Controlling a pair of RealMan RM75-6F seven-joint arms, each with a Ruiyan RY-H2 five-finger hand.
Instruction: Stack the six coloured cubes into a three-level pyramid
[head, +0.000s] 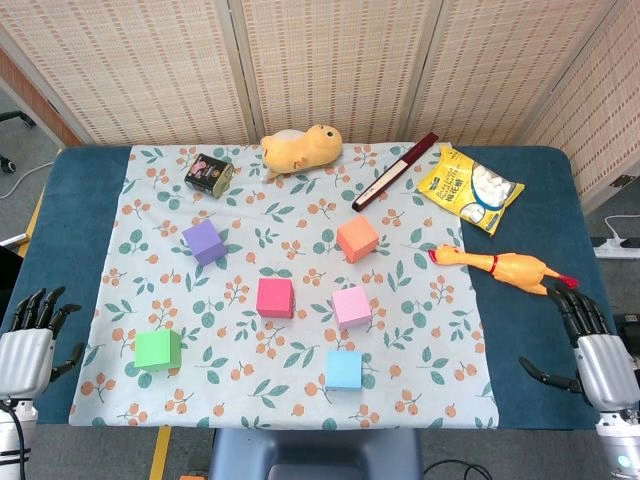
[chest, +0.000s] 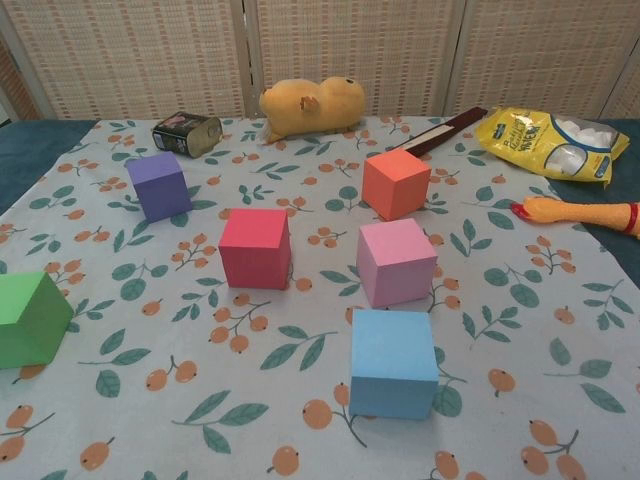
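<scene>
Stacking has not begun: on the blue bench's floral cloth (head: 150, 215), six matte coloured cubes (head: 275, 297) lie apart around centre. Left robot hand (head: 28, 345) at eight o'clock and right robot hand (head: 590, 345) at four o'clock hover empty, fingers spread; a first grasp is probably next.

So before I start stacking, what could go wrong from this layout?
Two risks, judging by the layout. The red cube and pink cube sit close together, so spread fingers closing on one may nudge the other. The right hand hovers open just in front of the yellow rubber chicken; reaching inward could sweep it onto the floral cloth. The left hand is also open, nearest the green cube.
</scene>
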